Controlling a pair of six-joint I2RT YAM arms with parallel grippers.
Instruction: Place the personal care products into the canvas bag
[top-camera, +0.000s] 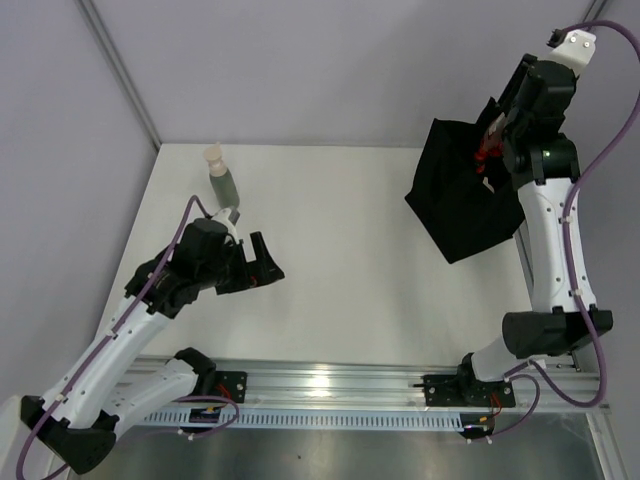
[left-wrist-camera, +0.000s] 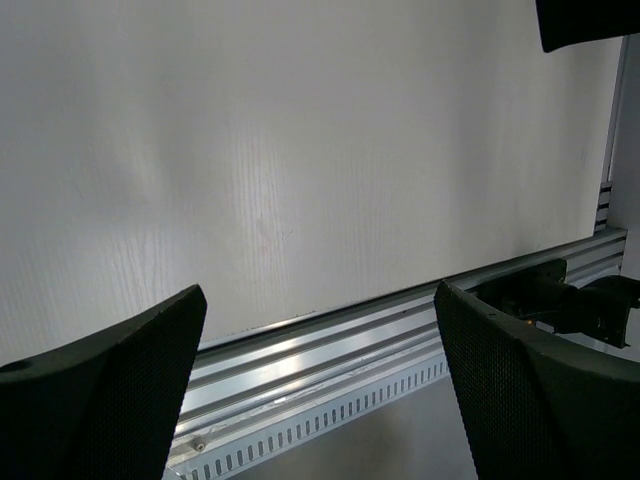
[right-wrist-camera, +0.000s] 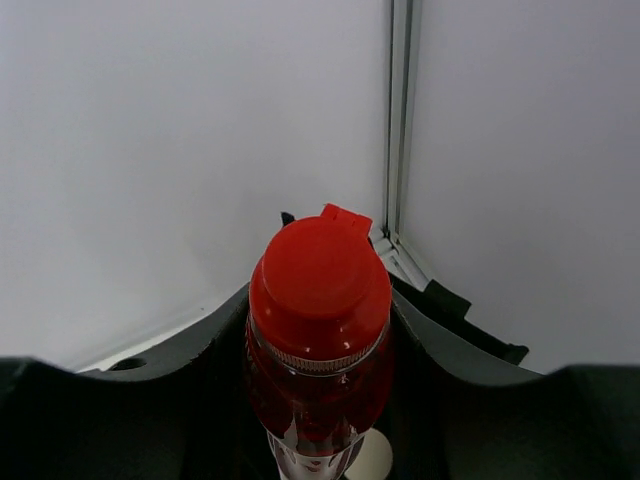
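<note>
Left arm crouches low with its elbow bent, left gripper (left-wrist-camera: 320, 390) spread wide; right arm stretches forward and up at the far side, right gripper (right-wrist-camera: 320, 360) clamped on the red bottle (right-wrist-camera: 320, 290).

Base of red bottle (right-wrist-camera: 320, 320) is cut off by the lower picture edge; right side of canvas bag (top-camera: 455, 205) is hidden by the right arm (top-camera: 548, 240).

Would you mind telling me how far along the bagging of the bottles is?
Done: only one bottle shows on the table, so others may already be in the black bag, whose inside is hidden. In hand: the right gripper is shut on a red bottle at the bag. Remaining: the grey-green bottle stands beside the open left gripper.
</note>
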